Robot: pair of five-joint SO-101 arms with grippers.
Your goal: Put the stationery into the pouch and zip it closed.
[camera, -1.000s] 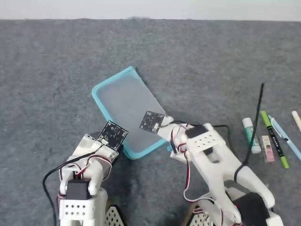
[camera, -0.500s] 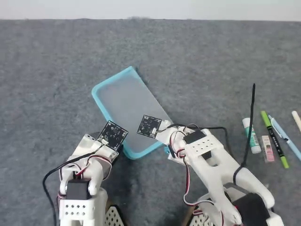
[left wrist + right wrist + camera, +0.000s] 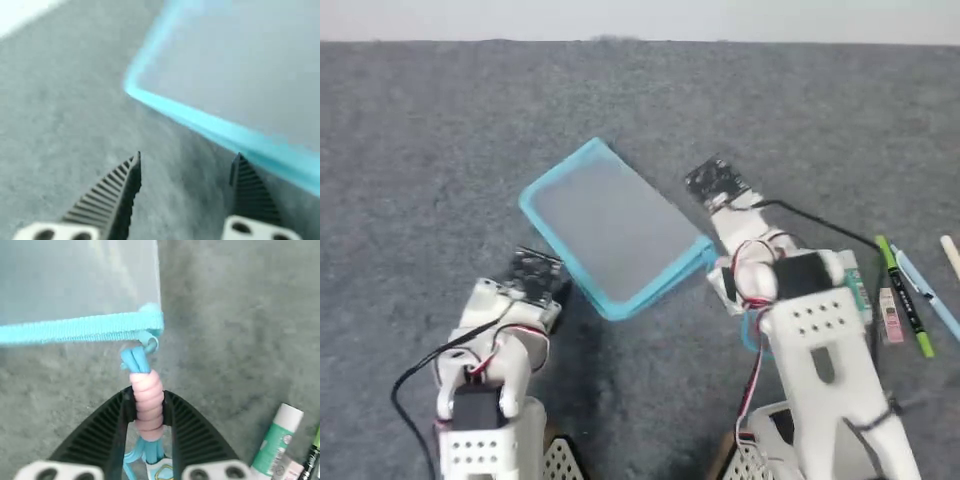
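The pouch (image 3: 610, 225) lies on the grey table (image 3: 440, 120) with its near-right end lifted, its long axis running from far-left to near-right in the high view. The right gripper (image 3: 147, 392) is pressed onto the pink zip pull (image 3: 147, 407) at the pouch's right-hand corner. The cyan zip band leads away from that corner, so any draw on the pull is judged to run along that band, apparently toward the left arm's side. The left gripper (image 3: 187, 159) stands spread and empty, just beside the pouch's cyan edge without touching it; it is the nearer arm for steadying that end. The glue stick (image 3: 277, 437) and green pen (image 3: 903, 295) lie well apart from the pouch, beyond the right arm. Not determinable: whether the zip is open or closed. The high view hides the pinch itself under the right arm, which also cuts off the glue stick.
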